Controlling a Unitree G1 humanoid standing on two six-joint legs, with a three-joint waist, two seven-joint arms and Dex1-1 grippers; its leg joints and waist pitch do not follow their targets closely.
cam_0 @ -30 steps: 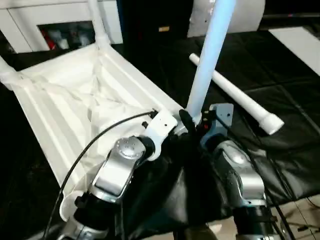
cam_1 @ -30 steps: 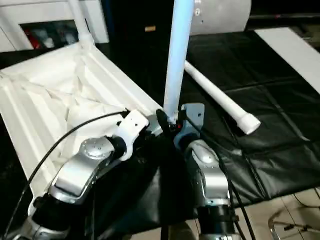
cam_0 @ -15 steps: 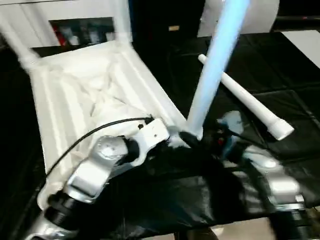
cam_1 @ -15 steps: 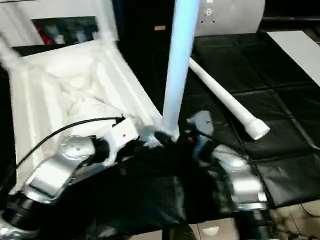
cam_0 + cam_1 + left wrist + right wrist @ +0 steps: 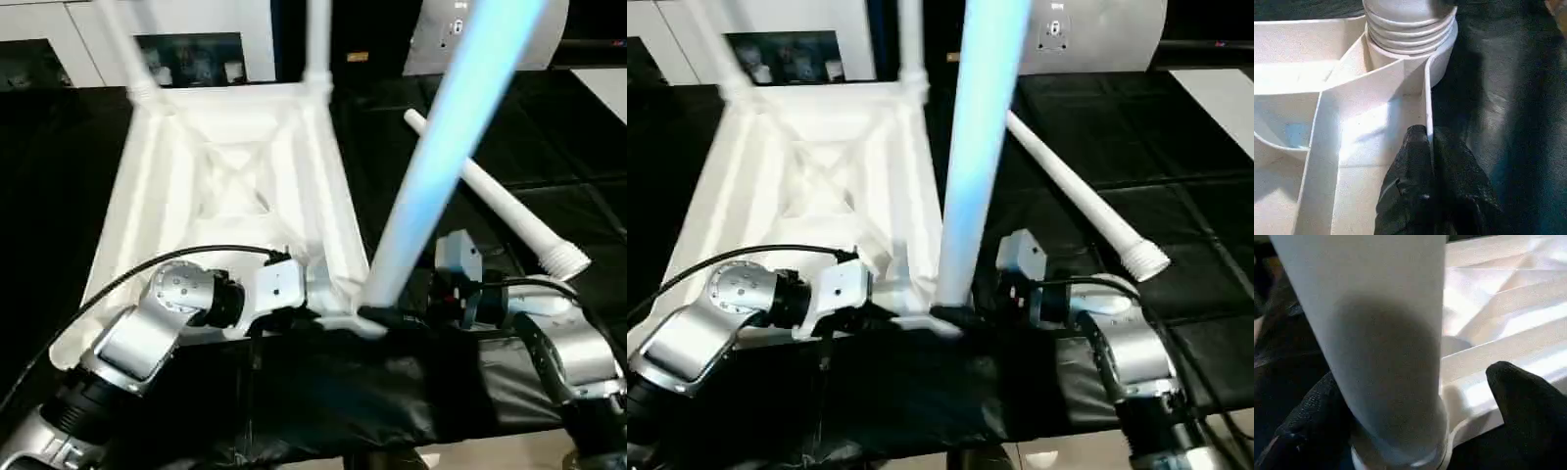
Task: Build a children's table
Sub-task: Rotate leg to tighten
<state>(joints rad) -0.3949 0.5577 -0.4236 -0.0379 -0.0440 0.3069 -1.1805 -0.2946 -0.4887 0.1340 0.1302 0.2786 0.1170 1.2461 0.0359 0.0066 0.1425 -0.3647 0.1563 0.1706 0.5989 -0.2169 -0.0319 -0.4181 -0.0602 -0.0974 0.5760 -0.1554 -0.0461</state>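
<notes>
The children's table [image 5: 235,186] is found upside down on the black mat [image 5: 549,166], ribbed underside up, two legs already standing in the far corner sockets. A third leg [image 5: 441,166] rises from the near corner socket [image 5: 1410,36], its long axis running upward and tilted slightly toward the robot's right; thread turns are seen uncovered above the socket, so it is judged not fully screwed home. The right gripper [image 5: 1415,396] is the nearer, its fingers spread wide on either side of the leg's base without pinching it. The left gripper [image 5: 1426,147] is pressed together on the table's side rim just beside that socket. A fourth leg [image 5: 500,201] lies loose on the mat, well apart, leaving room around the corner.
</notes>
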